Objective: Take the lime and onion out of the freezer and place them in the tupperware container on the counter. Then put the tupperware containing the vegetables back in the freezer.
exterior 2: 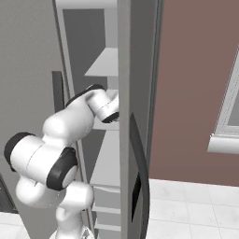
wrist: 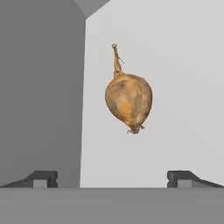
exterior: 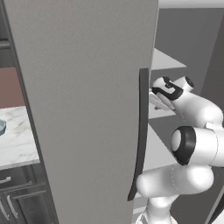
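Reaching into the freezer (exterior: 87, 109), the gripper (wrist: 112, 177) is spread wide, empty. The onion (wrist: 128, 101) lies on the pale shelf straight ahead of the fingertips (wrist: 43, 177) — centred between them, stem pointing away.

The left base view looks forward from behind the arm (exterior: 192, 144), close to the freezer (exterior: 87, 109) door. The right base view faces the same open freezer from the other side. The hand view sits inside, near the onion (wrist: 128, 99).
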### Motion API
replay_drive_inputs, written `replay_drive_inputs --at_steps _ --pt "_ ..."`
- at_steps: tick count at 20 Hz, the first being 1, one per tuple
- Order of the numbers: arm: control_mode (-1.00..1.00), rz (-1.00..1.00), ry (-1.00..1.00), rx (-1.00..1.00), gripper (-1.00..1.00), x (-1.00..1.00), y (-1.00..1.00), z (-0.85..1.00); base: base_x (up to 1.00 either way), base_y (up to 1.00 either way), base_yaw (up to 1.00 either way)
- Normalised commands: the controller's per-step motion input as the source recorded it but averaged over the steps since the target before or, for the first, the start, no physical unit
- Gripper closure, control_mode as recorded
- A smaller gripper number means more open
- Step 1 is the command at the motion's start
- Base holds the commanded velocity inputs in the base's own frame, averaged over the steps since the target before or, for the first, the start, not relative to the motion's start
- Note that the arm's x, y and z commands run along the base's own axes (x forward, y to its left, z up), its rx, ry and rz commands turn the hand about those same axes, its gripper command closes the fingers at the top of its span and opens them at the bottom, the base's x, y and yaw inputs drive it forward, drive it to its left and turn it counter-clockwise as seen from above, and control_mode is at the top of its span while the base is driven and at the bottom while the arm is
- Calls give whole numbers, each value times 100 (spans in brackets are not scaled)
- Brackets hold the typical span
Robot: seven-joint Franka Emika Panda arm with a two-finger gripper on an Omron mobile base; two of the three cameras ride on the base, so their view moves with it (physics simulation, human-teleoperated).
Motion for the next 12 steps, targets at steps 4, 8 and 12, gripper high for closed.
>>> replay_drive_inputs --at_steps 4,8,12 --pt "-100 0 0 2 -100 28 0 -15 0 0 0" --pt "-100 0 0 3 -100 29 0 -17 0 0 0" --pt "-100 0 0 2 -100 33 0 -17 0 0 0"
